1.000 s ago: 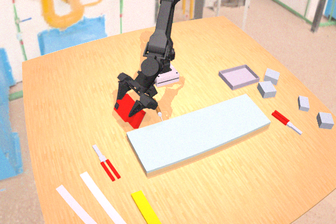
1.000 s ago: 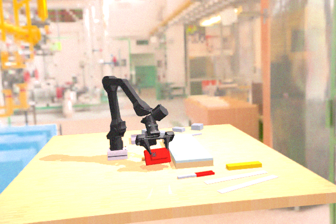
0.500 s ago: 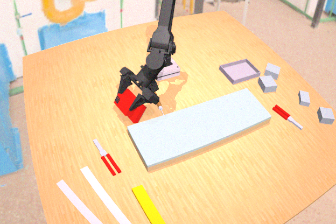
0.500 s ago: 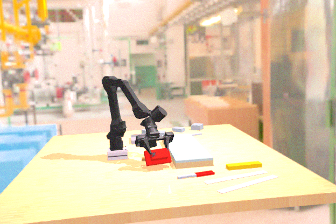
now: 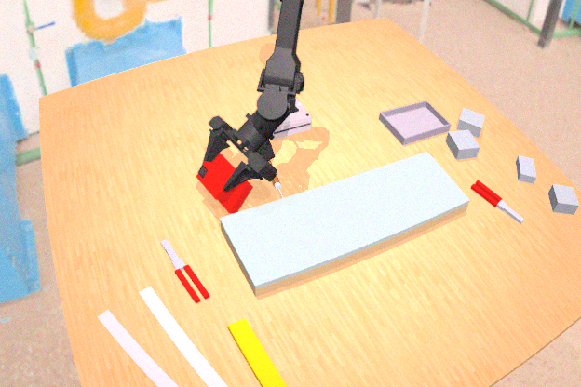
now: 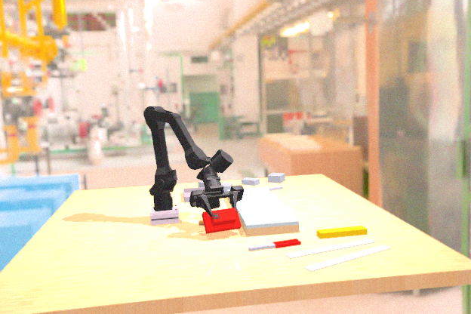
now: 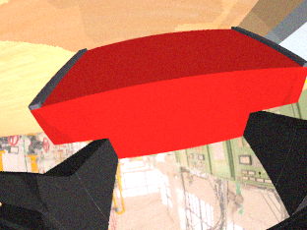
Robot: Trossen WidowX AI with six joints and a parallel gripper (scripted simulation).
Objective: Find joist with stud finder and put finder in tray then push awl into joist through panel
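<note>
pincer (image 5: 241,162) (image 6: 217,198) (image 7: 179,125): spread wide, shut on red boxy stud finder (image 5: 226,180) (image 6: 221,220) (image 7: 172,108), near left end of panel
panel: long pale-blue slab (image 5: 344,219) (image 6: 268,207), no hole seen; scan prob. still to do
tray: shallow mauve, open (image 5: 403,135), far right, w/o finder
awl: brown handle (image 5: 276,180), on desk (image 5: 141,139) (image 6: 152,276), not picked up
left: tray drop, awl, one hole

3 views. Top: from high above, looking steeply down across desk (image 5: 352,288) (image 6: 152,269), whole arm in frame. Exterior: lower, farther back, shallow downward angle, room beyond. Both share arm, desk, pale panel (image 5: 342,219) (image 6: 267,206). Wrist: close-up beyond gripper (image 5: 241,157) (image 6: 220,205) (image 7: 179,125) fingers.
</note>
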